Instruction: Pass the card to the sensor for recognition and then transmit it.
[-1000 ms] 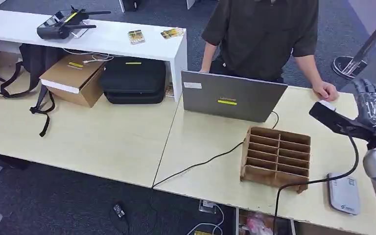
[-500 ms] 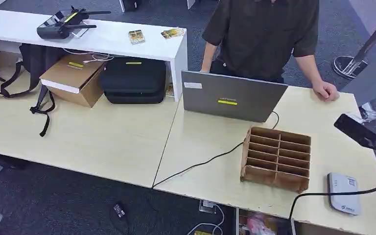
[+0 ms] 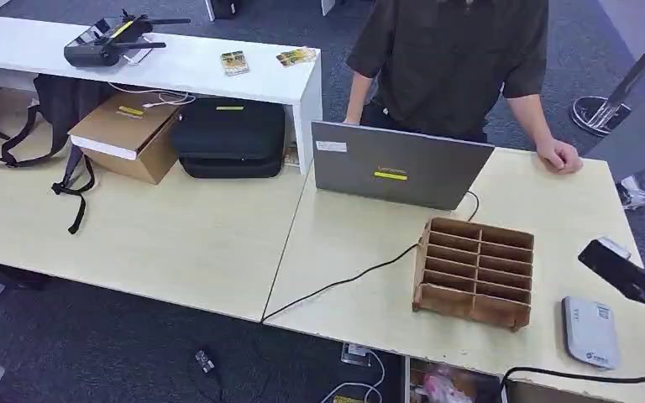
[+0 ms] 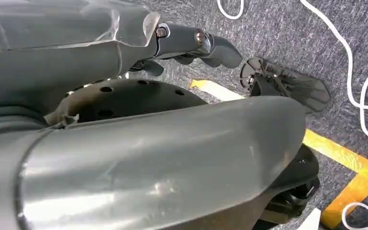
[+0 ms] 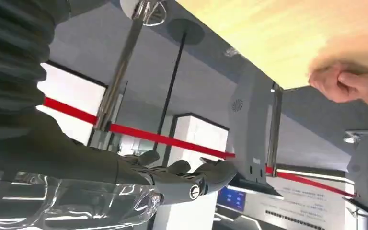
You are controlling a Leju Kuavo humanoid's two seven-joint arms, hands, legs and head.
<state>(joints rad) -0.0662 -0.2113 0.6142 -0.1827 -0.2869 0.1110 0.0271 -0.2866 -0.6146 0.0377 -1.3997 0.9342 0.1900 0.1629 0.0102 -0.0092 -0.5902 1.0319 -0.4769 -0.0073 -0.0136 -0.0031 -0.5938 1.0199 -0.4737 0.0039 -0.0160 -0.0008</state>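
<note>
1. Card: I cannot identify it with certainty. A small white piece (image 3: 615,246) sits at the tip of a black cabled part (image 3: 626,273) at the right edge of the head view, above the worktop (image 3: 218,243). Whether this piece is the card cannot be told.
2. Sensor (image 3: 589,332): a flat grey unit lying on the worktop, just beside the wooden rack (image 3: 474,271) and near the black cabled part.
3. Right hand (image 5: 187,178): raised off the worktop, with its fingers lightly curled and lying close together. Nothing is visible in them, and its grasp cannot be told.
4. Left hand (image 4: 191,45): hangs over the grey carpet, fingers bent at the tips and the thumb standing apart. It holds nothing.
5. A person's fist (image 3: 559,156) rests on the far right corner of the worktop, to the right of the laptop (image 3: 399,166).
6. Change: a second ago the right hand stood high at the right edge of the head view, near the person's fist. The black cabled part has since come down and back, and is now closer to the sensor. The sensor, rack, laptop and fist have stayed put.
</note>
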